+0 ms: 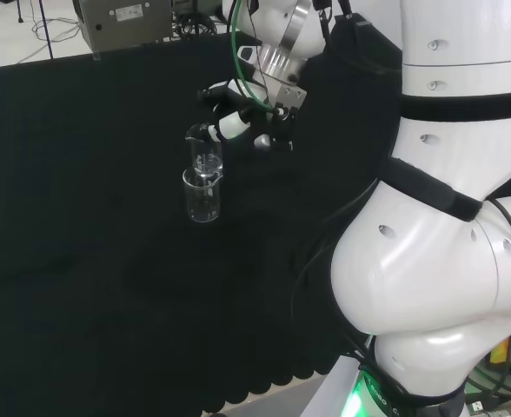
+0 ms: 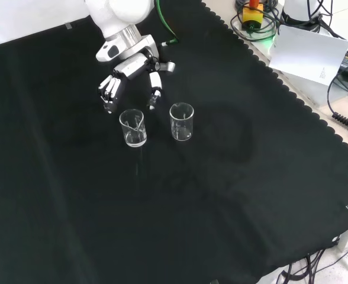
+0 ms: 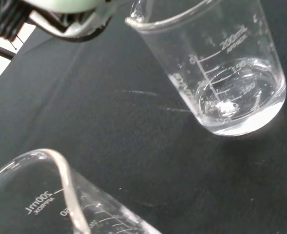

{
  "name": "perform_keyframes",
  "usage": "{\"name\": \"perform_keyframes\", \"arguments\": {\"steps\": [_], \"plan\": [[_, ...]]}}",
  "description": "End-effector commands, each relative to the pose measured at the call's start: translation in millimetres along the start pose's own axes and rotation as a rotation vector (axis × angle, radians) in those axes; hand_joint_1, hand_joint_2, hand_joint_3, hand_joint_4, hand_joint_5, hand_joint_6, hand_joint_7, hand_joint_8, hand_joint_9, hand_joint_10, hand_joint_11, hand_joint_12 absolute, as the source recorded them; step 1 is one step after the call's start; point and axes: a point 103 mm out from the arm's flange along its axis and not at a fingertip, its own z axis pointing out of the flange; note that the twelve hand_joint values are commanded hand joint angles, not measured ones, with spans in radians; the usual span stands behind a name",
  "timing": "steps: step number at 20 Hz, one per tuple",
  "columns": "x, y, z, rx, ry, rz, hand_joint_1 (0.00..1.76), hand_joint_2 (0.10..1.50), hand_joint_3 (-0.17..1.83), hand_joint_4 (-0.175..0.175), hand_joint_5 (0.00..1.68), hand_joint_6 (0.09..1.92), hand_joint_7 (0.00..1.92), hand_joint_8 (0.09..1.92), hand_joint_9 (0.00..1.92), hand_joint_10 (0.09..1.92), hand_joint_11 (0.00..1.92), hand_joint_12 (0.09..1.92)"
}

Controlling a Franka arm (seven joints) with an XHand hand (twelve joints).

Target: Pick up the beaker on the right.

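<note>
Nearest in the front view, two clear glass beakers stand upright on the black cloth of the worktop (image 2: pixel 233 195), side by side and apart from each other. Each has printed measuring marks, which show plainly in the wrist view, and one appears to hold some clear liquid. The right beaker (image 2: pixel 181 122) in that front view is the one farther from the fingers; the left beaker (image 2: pixel 132 128) stands just below them. In the head view the two line up one behind the other, the near one (image 1: pixel 202 195) partly covering the far one (image 1: pixel 205 149), so which is which there is hard to settle.

Just beyond the beakers in the front view hangs the robot hand (image 2: pixel 129 74), coming in from the top of the view. Its fingers (image 2: pixel 109 90) point down toward the cloth, slightly spread and relaxed, and they enclose nothing; the thumb (image 2: pixel 155 89) reaches down between the two beakers' positions but stands clear of both rims. The hand touches neither glass. In the wrist view one beaker (image 3: pixel 216 68) sits across the cloth and the rim of the other (image 3: pixel 51 195) is very close to the camera.

Farther off, at the far right edge of the front view, a white sheet (image 2: pixel 307 53) and some cables (image 2: pixel 340 100) lie off the cloth.
</note>
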Motion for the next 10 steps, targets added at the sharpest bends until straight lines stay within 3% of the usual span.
{"name": "perform_keyframes", "arguments": {"steps": [1, 6, 10], "plan": [[-17.4, 1.6, -9.0, 0.037, -0.005, -0.033, 0.91, 0.54, 0.66, -0.04, 0.51, 0.09, 0.22, 0.73, 0.44, 0.67, 0.09, 1.41], [-41.4, 2.9, -4.7, 0.093, 0.016, -0.032, 0.91, 0.53, 0.67, -0.036, 0.47, 0.09, 0.16, 0.73, 0.35, 0.67, 0.03, 1.42], [-59.0, 2.6, -2.0, 0.091, 0.043, -0.026, 0.91, 0.52, 0.67, -0.032, 0.45, 0.09, 0.1, 0.69, 0.27, 0.65, 0.0, 1.4]]}}
